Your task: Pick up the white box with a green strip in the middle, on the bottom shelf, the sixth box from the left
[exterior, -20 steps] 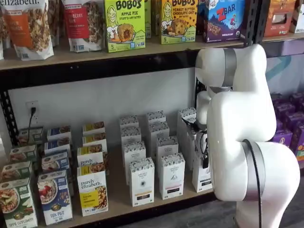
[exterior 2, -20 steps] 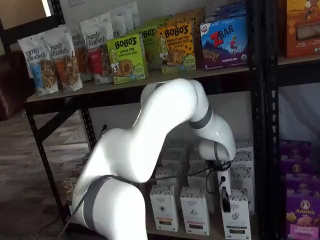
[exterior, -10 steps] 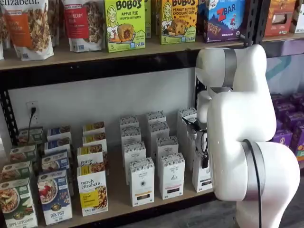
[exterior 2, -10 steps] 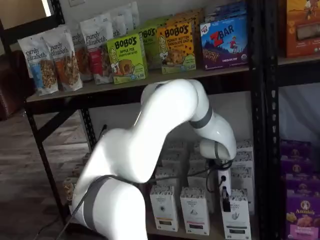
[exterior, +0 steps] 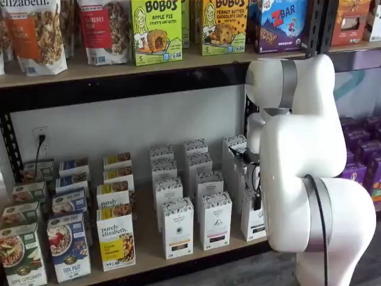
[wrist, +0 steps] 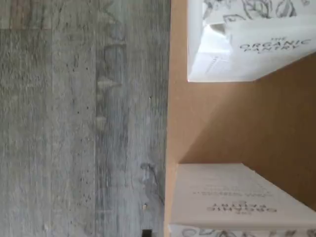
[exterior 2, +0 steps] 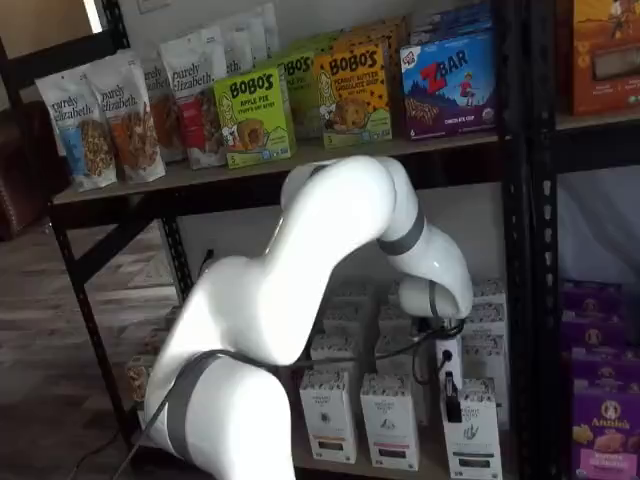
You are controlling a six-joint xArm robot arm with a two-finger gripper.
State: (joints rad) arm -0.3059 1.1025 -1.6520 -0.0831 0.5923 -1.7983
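The white box (exterior 2: pixel 475 438) stands at the right end of the front row on the bottom shelf (exterior: pixel 146 238); the arm hides much of the box in a shelf view (exterior: pixel 251 223). My gripper (exterior 2: pixel 452 400) hangs right at the box's left front edge, with one black finger showing below the white body. In a shelf view only a dark bit of the gripper (exterior: pixel 257 201) shows beside the arm. No gap between fingers shows, and I cannot tell whether they are closed on the box. The wrist view shows the shelf board (wrist: pixel 232 123) and two white cartons standing on it.
Near-identical white cartons (exterior: pixel 177 229) (exterior: pixel 215 221) stand just left of the box, with more rows behind. A yellow granola box (exterior: pixel 116 238) is farther left. A black upright (exterior 2: pixel 520 250) and purple boxes (exterior 2: pixel 605 420) are at the right. The upper shelf holds snack boxes (exterior: pixel 156 30). Grey plank floor (wrist: pixel 84 118) lies below.
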